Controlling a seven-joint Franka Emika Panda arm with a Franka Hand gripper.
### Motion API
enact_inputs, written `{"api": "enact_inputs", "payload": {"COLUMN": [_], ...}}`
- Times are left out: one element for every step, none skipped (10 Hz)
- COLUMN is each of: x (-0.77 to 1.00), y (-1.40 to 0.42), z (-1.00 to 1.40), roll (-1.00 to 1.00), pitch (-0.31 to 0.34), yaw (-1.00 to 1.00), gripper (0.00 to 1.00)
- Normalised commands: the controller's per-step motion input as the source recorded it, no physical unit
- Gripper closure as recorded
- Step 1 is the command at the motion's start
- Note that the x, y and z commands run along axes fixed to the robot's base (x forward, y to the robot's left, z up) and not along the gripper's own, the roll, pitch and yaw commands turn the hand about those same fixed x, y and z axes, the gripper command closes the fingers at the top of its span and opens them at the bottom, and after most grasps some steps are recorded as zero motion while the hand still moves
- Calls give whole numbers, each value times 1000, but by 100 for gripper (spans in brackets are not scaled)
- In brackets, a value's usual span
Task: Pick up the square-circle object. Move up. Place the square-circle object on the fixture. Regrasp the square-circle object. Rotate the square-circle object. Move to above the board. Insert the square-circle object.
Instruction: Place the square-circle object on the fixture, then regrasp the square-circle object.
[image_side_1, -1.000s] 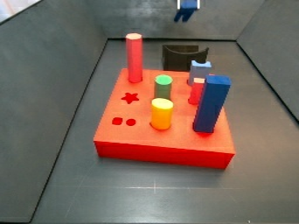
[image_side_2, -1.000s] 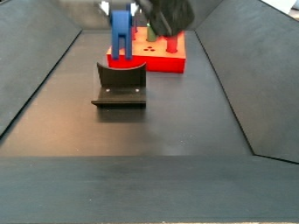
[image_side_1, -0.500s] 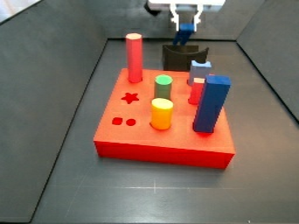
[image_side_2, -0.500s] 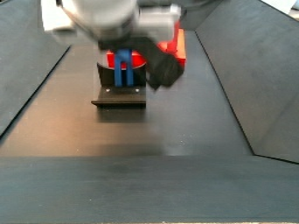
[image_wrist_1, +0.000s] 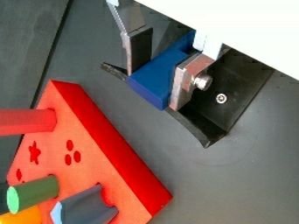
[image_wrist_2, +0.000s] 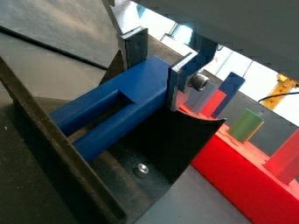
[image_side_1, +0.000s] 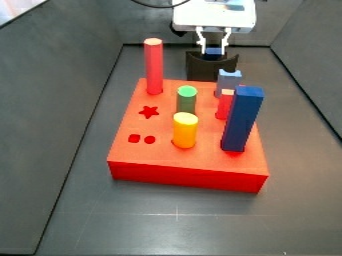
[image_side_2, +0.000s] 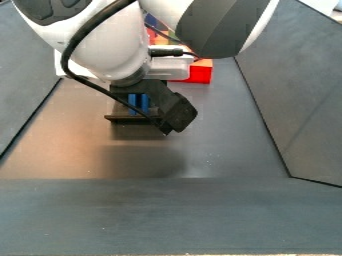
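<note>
The square-circle object (image_wrist_1: 147, 89), a dark-blue blocky peg, lies in the notch of the black fixture (image_wrist_1: 225, 115). It also shows in a wrist view (image_wrist_2: 107, 112) and as a blue patch in a side view (image_side_2: 138, 101). My gripper (image_wrist_1: 158, 81) is shut on it, with one silver finger on each side. In a side view the gripper (image_side_1: 214, 43) stands low over the fixture (image_side_1: 203, 68), just behind the red board (image_side_1: 187, 160). The arm hides most of the fixture (image_side_2: 134, 121) in a side view.
On the board stand a red cylinder (image_side_1: 154, 65), a green peg (image_side_1: 187, 98), a yellow peg (image_side_1: 185, 130), a tall blue square prism (image_side_1: 242, 118) and a light-blue piece (image_side_1: 229, 78). Sloping grey walls enclose the dark floor on both sides.
The gripper has come down with the blue peg from high above to the fixture. The peg now rests in the fixture's notch. The board and its pegs have not moved.
</note>
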Motion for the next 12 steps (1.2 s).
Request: {"api": "enact_inputs", "payload": {"x": [89, 89, 87, 0, 0, -6, -28, -31, -39, -41, -35, -32], "y": [140, 142, 141, 0, 0, 5, 5, 0, 0, 4, 5, 6], "z": [-419, -414, -415, 0, 1000, 1000, 1000, 1000, 1000, 890, 662, 541], "roll": [-117, -116, -115, 0, -35, -27, 2, 18, 41, 44, 43, 43], "pitch": [-72, -73, -71, 0, -41, -38, -21, -13, 12, 34, 60, 72], "yaw": [-80, -53, -39, 0, -5, 2, 20, 28, 35, 34, 24, 20], "gripper": [100, 100, 100, 0, 0, 0, 0, 0, 0, 0, 0, 0]}}
